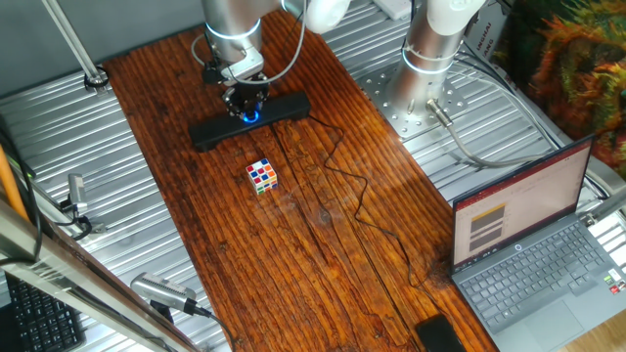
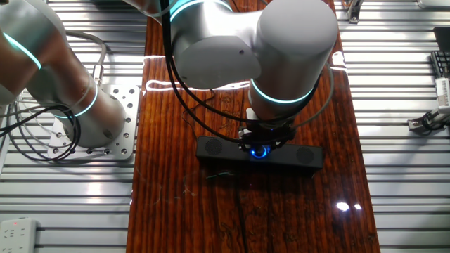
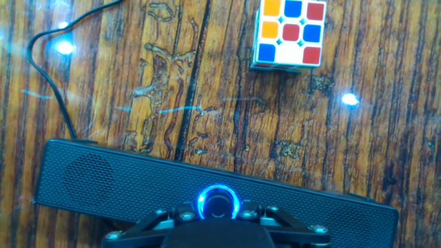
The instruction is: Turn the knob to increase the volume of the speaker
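the gripper (image 1: 248, 110) is down at the middle of the speaker (image 1: 207, 131), right over the knob (image 1: 251, 117). in the hand view the two fingers (image 3: 160, 219) come in from the bottom edge, one at each side of the knob (image 3: 220, 203), and the gap between them is narrow, only about as wide as the knob with its blue ring. they are very close to it, but i cannot tell if the tips really press on the knob or stay just beside it, because the tips are hidden under the dark body of the gripper. in the other fixed view the gripper (image 2: 261, 144) also covers most of the knob (image 2: 261, 151), and only the blue glow shows below it.

the speaker (image 3: 110, 179) lies flat on the wooden table (image 1: 323, 244), in the far part of it. its long axis goes across the width of the table, a little slanted in one fixed view, with the left end nearer to the camera than the right end. the knob sits on its top face and points up, at the gripper.

a thin black cable (image 1: 342, 176) goes from the speaker over the wood toward the near right side. a puzzle cube (image 1: 261, 176) stands on the table just in front of the speaker, apart from it. a laptop (image 1: 533, 240) is open at the right, beside the table.
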Available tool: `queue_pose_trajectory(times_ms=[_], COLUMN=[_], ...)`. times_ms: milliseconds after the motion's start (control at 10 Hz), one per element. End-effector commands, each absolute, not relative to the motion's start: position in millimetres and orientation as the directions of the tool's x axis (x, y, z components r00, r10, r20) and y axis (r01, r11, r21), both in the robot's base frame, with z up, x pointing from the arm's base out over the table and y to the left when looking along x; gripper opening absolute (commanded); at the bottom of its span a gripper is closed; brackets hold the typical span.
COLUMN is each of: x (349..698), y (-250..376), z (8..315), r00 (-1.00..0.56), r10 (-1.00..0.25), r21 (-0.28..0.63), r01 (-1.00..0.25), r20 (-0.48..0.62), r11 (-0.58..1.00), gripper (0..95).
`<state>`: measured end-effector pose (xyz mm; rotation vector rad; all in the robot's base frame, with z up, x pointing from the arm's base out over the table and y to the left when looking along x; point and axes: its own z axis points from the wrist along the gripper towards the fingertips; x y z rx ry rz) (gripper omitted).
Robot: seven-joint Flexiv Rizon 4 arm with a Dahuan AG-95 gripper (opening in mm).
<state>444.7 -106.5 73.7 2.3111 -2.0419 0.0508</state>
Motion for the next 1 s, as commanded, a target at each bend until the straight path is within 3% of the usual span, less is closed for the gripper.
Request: queue_pose_trajectory(times_ms=[100,1000], x=[444.3,444.1], y=[-105.7,-104.2], z=[73.1,71.1], r00=[0.12,0.084], r10=[-0.991,-0.991], r21=[0.022,0.029], r01=[-0.993,-0.996], r20=[0.064,0.103], r11=[-0.119,-0.081], gripper=[38.0,38.0])
